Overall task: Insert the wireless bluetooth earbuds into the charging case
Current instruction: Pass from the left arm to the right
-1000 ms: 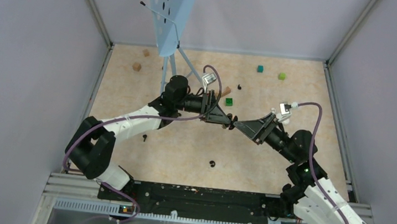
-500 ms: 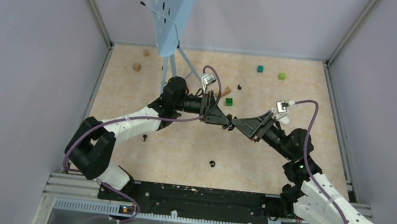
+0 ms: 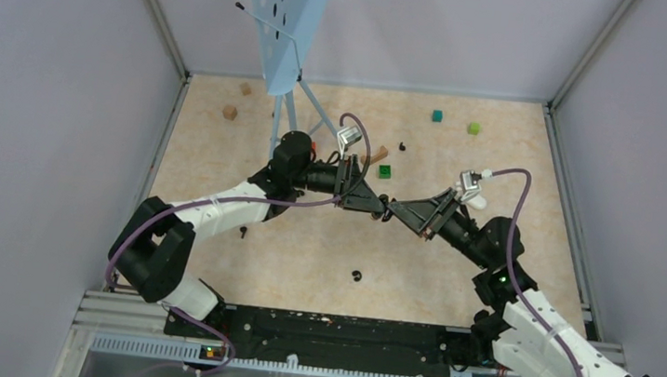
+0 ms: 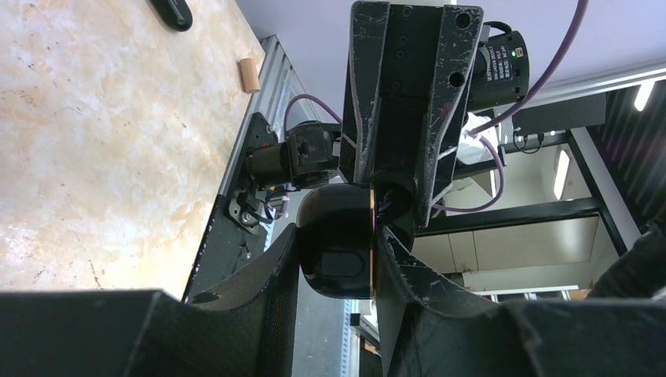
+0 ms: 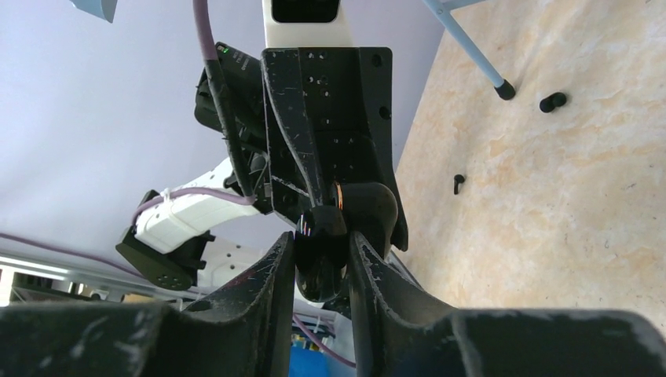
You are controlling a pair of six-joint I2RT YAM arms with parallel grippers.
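Observation:
Above the middle of the table, my left gripper point(image 3: 379, 204) is shut on the glossy black charging case point(image 4: 336, 228). Its two fingers press the case's sides in the left wrist view. My right gripper point(image 3: 393, 212) meets it tip to tip. Its fingers point(image 5: 284, 259) lie against both sides of a rounded black end of the case point(image 5: 320, 263). Small black earbuds lie loose on the table: one point(image 3: 356, 275) near the front, one point(image 3: 401, 146) at the back and one point(image 3: 242, 231) by the left arm. Two of them point(image 5: 553, 101) point(image 5: 459, 182) show in the right wrist view.
A blue perforated stand point(image 3: 283, 24) on thin legs rises at the back left. A green cube point(image 3: 385, 171) sits just behind the grippers. A teal cube point(image 3: 436, 116) and a lime cube point(image 3: 474, 127) lie at the back right. Wooden blocks point(image 3: 229, 112) lie at the back left.
My right gripper has stayed tip to tip with the left gripper and its fingers have narrowed onto the case's end. The left arm has held still with the case.

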